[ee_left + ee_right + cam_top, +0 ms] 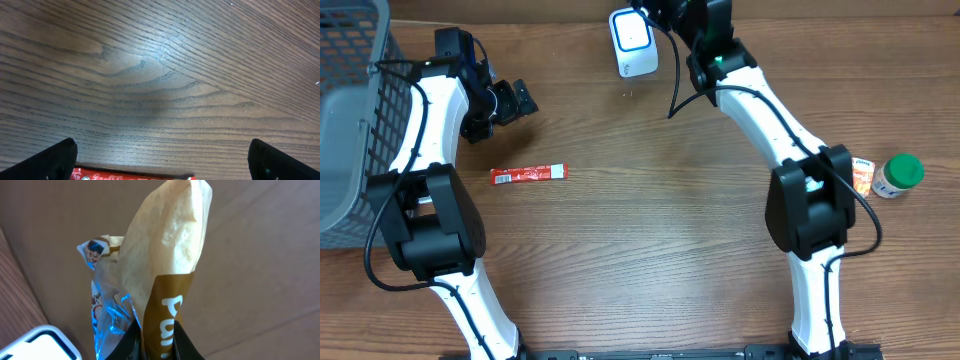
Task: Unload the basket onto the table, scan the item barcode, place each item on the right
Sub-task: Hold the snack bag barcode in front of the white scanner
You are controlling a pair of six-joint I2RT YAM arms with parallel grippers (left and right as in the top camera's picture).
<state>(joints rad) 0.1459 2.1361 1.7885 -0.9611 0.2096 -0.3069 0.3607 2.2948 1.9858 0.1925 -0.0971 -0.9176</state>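
Clamping one tan-and-brown snack packet [170, 245] between its closed fingers, the right gripper [157, 347] holds it just beside the single white scanner [632, 42]. The left gripper [164, 159] gapes wide above one red sachet [528, 175]. One green-capped bottle [898, 174] and one orange packet [862, 176] lie far right, one basket [350, 110] far left.

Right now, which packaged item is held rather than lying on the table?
The tan-and-brown pouch, clamped in the right gripper near the scanner. The red sachet, orange packet and green-capped bottle all rest on the table.
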